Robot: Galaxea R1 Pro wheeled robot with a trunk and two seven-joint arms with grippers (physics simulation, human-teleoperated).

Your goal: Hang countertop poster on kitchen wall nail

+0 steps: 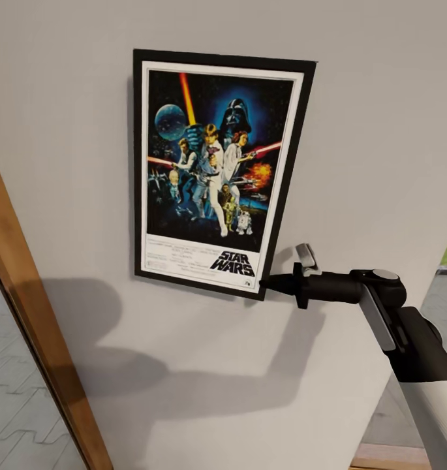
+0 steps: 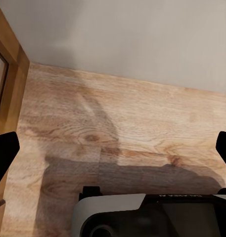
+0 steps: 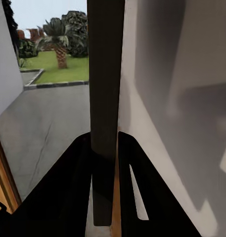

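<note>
Poster (image 1: 213,173) is held just off the pale wall (image 1: 380,130), long axis upright, extending up and away from the right gripper (image 1: 275,284), whose jaws are closed on its lower corner edge. I judge this arm must seat it; no nail is visible. The left gripper (image 2: 113,148), jaws spread and empty, faces the wood floor (image 2: 117,123).

Poster (image 1: 216,173) held just off wall (image 1: 380,130); right gripper (image 1: 270,284) at poster's lower right corner; door frame (image 1: 34,326) left.
</note>
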